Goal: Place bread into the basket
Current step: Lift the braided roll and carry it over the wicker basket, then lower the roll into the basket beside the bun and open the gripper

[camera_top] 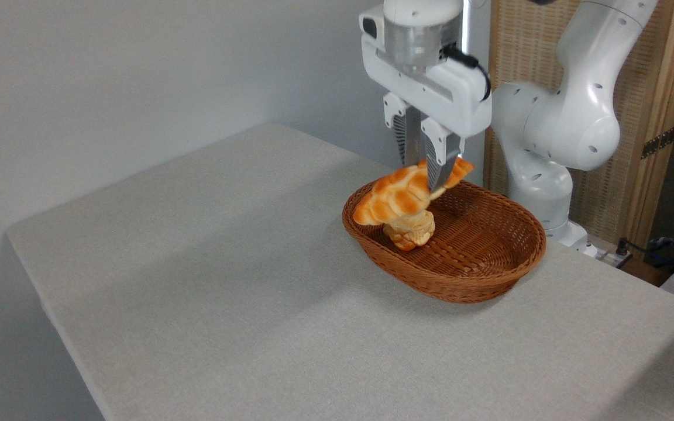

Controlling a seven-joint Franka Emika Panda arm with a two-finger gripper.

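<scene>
On the pale table (196,280), nothing to the left worth a glance. Over the basket (477,286), left end: bread (398,196) held tilted, low tip past the rim, resting on or just above a small pale bun (412,231). Gripper (427,175) jaws clamped on bread near its right end. Best now: nudge right toward basket centre, lower gently, then release.
</scene>
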